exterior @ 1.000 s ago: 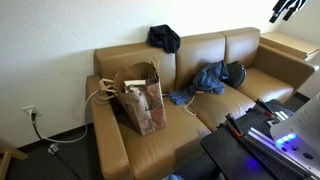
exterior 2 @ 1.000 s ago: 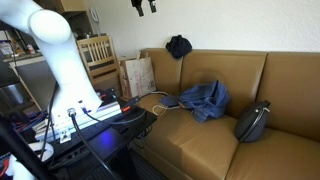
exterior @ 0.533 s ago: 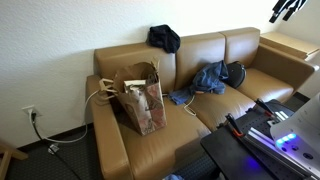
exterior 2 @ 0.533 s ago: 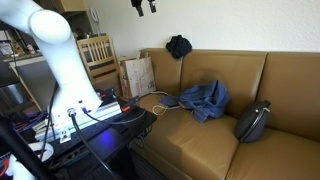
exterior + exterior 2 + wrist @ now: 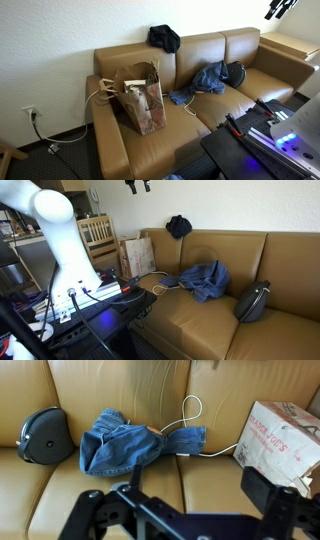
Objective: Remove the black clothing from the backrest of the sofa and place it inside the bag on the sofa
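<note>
The black clothing (image 5: 164,38) lies bunched on top of the sofa backrest; it shows in both exterior views (image 5: 179,226). The brown paper bag (image 5: 141,97) stands open on the sofa seat next to one armrest and also shows in an exterior view (image 5: 137,256) and at the right of the wrist view (image 5: 285,440). My gripper (image 5: 282,8) is high in the air, far from the clothing, at the top edge of an exterior view (image 5: 138,185). In the wrist view its jaws (image 5: 180,500) are open and empty. The black clothing is out of the wrist view.
Blue jeans (image 5: 120,445) lie crumpled on the middle seat with a white cord (image 5: 190,425) beside them. A black rounded pouch (image 5: 42,435) sits on the seat beyond the jeans. A wooden chair (image 5: 95,235) stands past the bag end of the sofa. A black equipment table (image 5: 255,140) is in front.
My gripper has shifted slightly sideways and up near the top of both exterior views. Nothing on the sofa has moved.
</note>
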